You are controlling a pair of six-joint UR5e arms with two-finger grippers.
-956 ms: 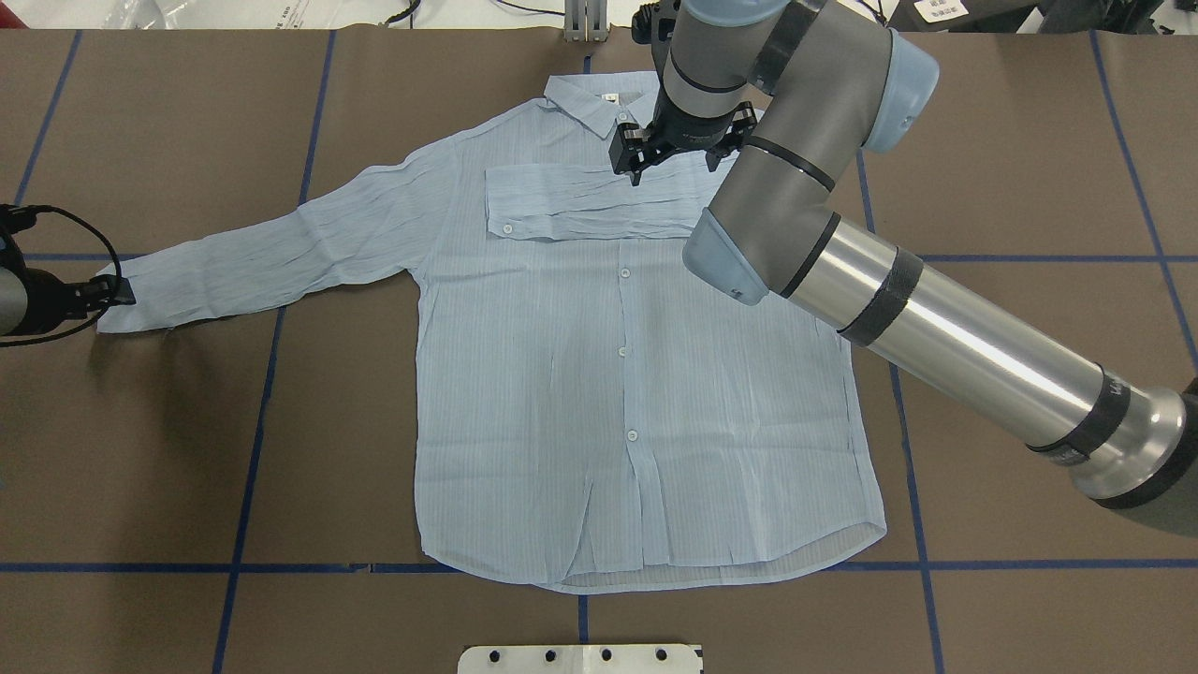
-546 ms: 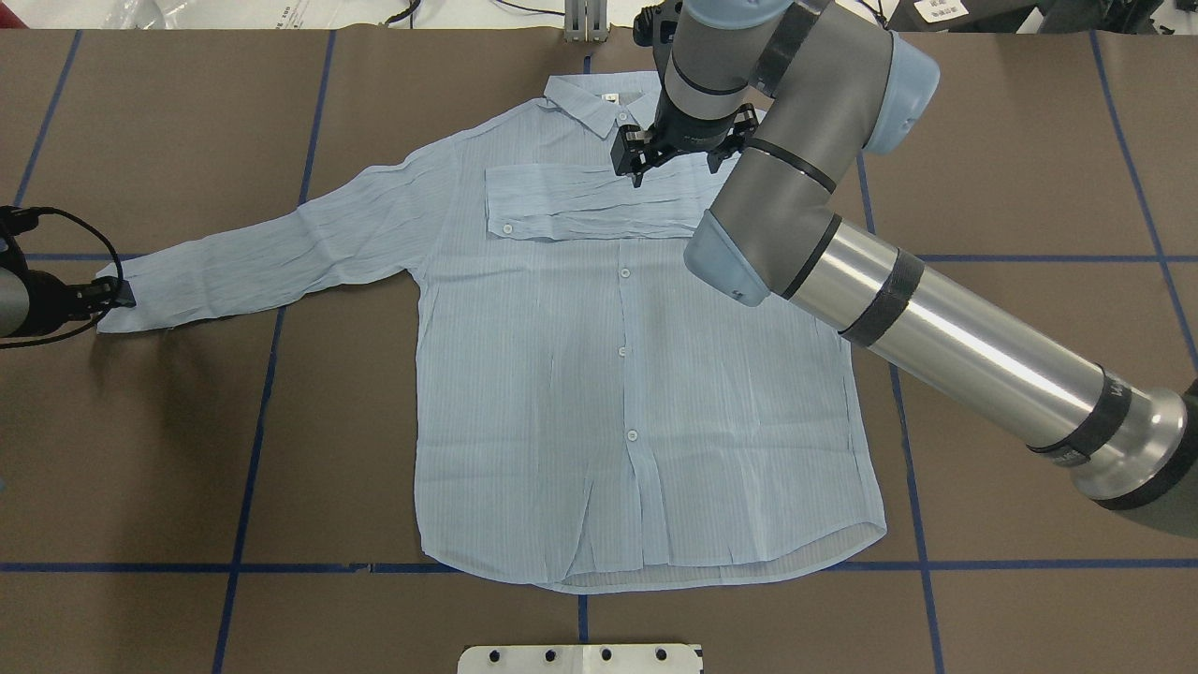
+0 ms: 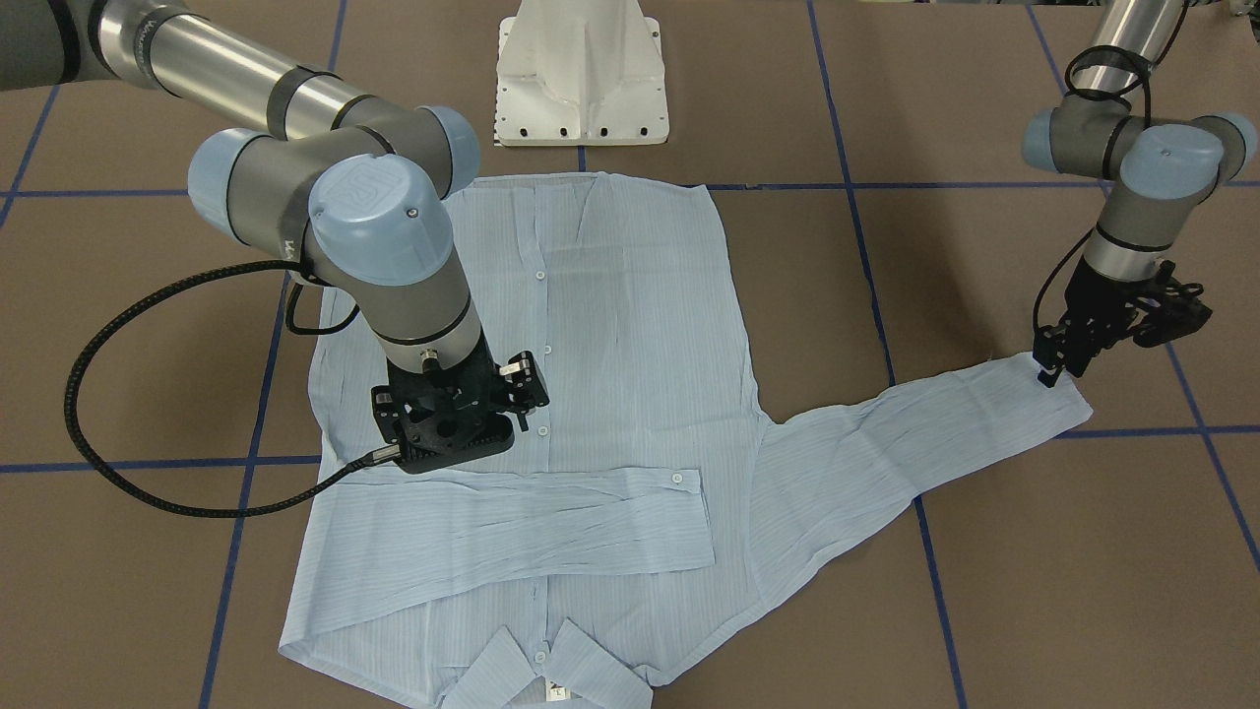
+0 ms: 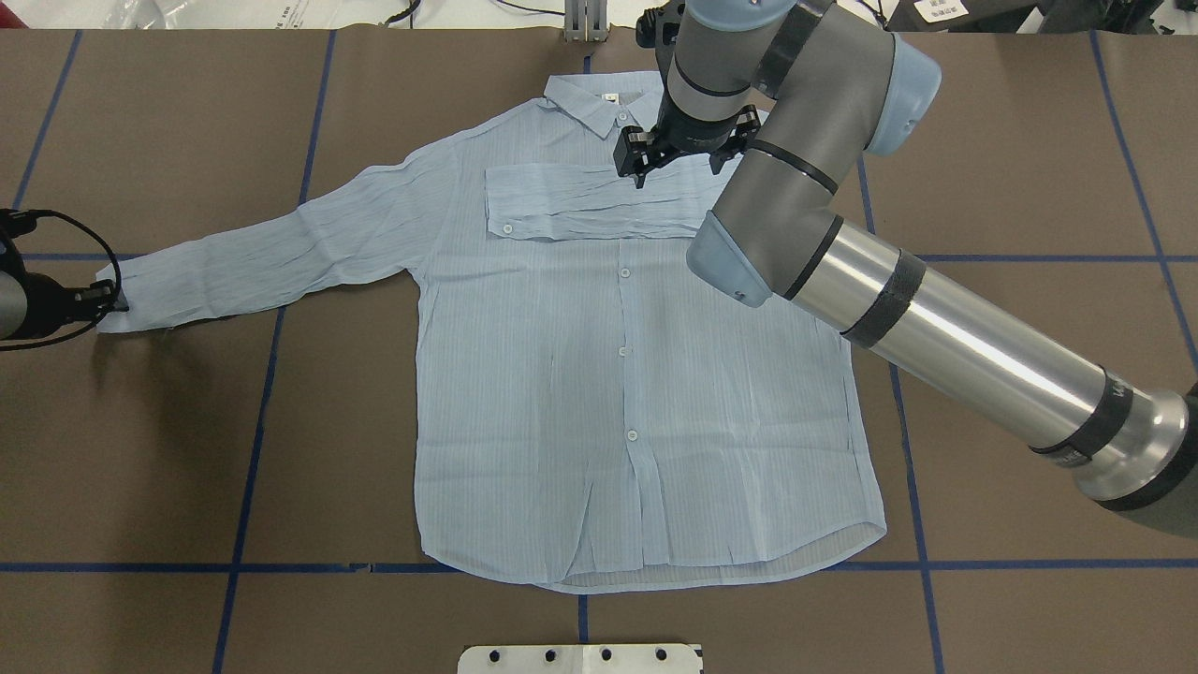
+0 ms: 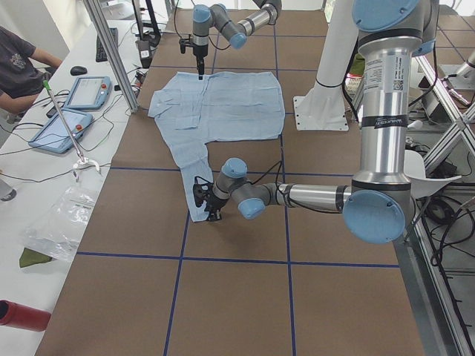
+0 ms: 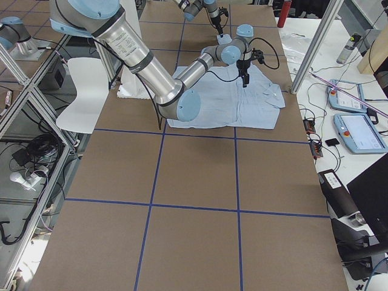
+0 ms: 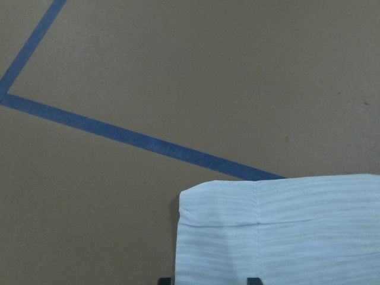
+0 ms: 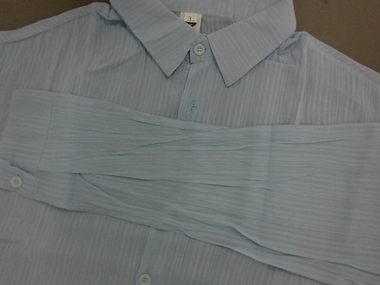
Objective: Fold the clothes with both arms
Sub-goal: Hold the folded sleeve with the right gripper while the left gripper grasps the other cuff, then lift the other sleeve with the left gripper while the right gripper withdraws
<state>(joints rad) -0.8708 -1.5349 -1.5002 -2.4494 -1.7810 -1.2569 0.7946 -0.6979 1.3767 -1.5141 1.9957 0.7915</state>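
Shirt [image 4: 562, 374] lay flat on table [image 4: 187, 468], one sleeve [image 4: 580, 201] folded across chest. Neck label [image 8: 190, 17] read "3". Right hand [image 3: 458, 409] hovered released above chest. Left hand [image 3: 1051, 372] was unclenched, astride outstretched cuff [image 7: 267, 214].

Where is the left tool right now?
In the overhead view the left tool sits at the far left edge, at the cuff end of the outstretched sleeve of the shirt. In the front-facing view it is on the right.

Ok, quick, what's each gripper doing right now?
Left gripper: at the sleeve cuff; cannot tell whether its jaws are closed.
Right gripper: open, holding nothing, above the folded sleeve.
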